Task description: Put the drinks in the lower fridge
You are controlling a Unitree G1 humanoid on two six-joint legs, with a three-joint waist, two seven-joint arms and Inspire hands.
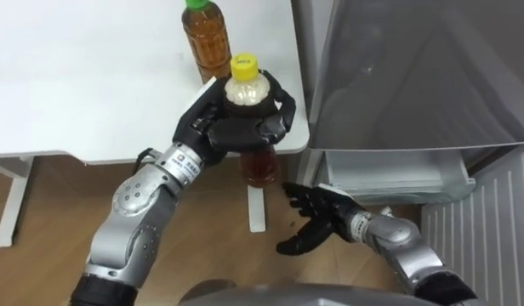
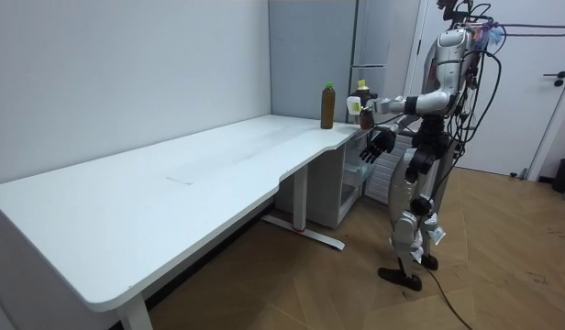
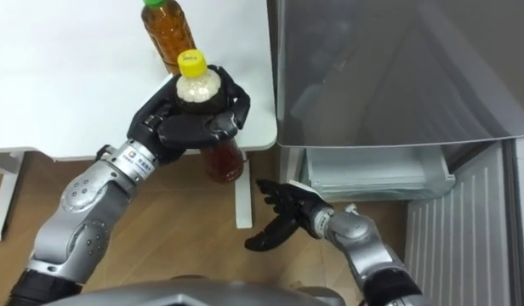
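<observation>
Two ribbed plastic tea bottles are here. The green-capped bottle (image 1: pixel 206 42) stands on the white bench (image 1: pixel 75 85) near its rounded right corner. The yellow-capped bottle (image 1: pixel 244 81) is held just past that edge, with the left hand (image 1: pixel 245 129) curled round it. Lower down, the right hand (image 1: pixel 317 217) hangs spread and empty above the wood floor (image 1: pixel 41 212), with open room around it. It is in front of the grey fridge (image 1: pixel 415 68) and its open lower compartment (image 1: pixel 390 174).

— What are the arms like?
— Rounded silver-grey shells with dark joints, at the eye views' lower left and lower right.
— And the hands?
— The left hand (image 1: pixel 232 127) and right hand (image 1: pixel 321 212) are black, fingers (image 1: pixel 306 197) included. There's a white printed label at the left wrist.
— And the room view?
— A silver torso at upper right, with dark cables trailing from the shoulders.
</observation>
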